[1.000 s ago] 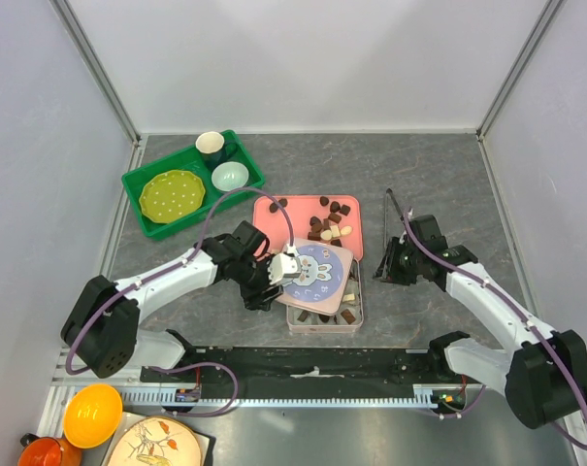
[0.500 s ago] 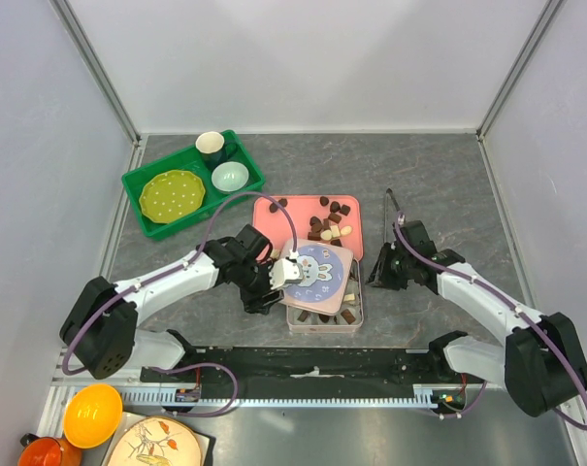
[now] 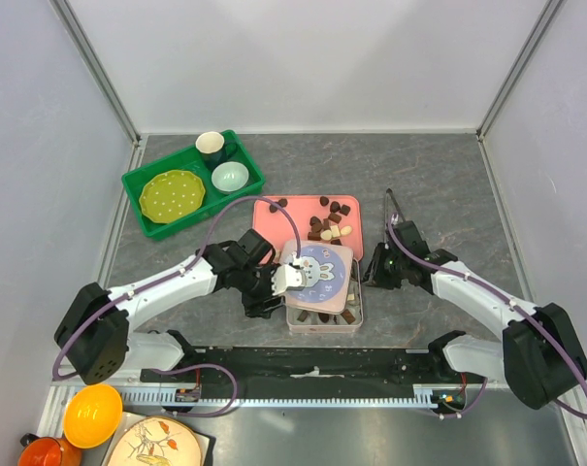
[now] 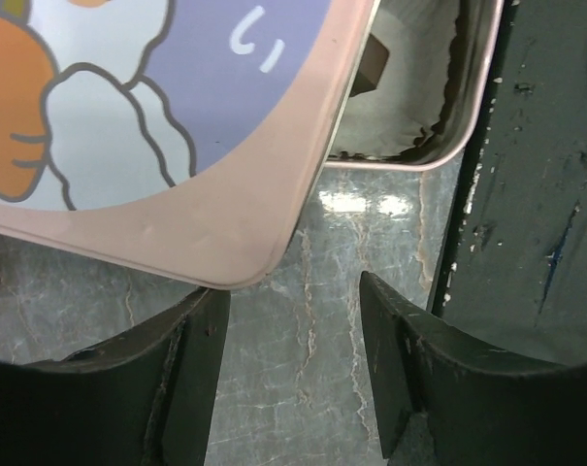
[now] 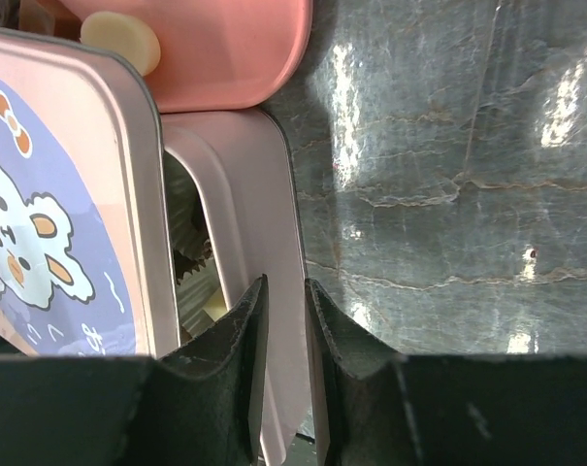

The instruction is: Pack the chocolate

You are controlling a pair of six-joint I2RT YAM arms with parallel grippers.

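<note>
Brown and cream chocolate (image 3: 328, 221) lies on a pink tray (image 3: 274, 218); more pieces show in the pink tin box (image 3: 357, 309) in front of it. A bunny-print lid (image 3: 317, 272) rests askew over the box. My left gripper (image 3: 281, 283) is open at the lid's left edge; in the left wrist view the lid's corner (image 4: 206, 243) sits just above one finger, with bare table between the jaws (image 4: 293, 335). My right gripper (image 3: 371, 272) is at the box's right side, its jaws (image 5: 285, 286) slightly open just outside the box wall (image 5: 244, 175). A cream piece (image 5: 120, 41) lies on the tray.
A green bin (image 3: 138, 184) at the back left holds a spotted plate (image 3: 172, 194), a cup (image 3: 211, 147) and a bowl (image 3: 229, 176). Thin dark tongs (image 3: 392, 206) lie right of the tray. A black rail (image 3: 303, 364) runs along the near edge.
My right gripper has moved left close to the box's right wall and its jaws have narrowed. The left gripper and the lid have shifted slightly towards the box.
</note>
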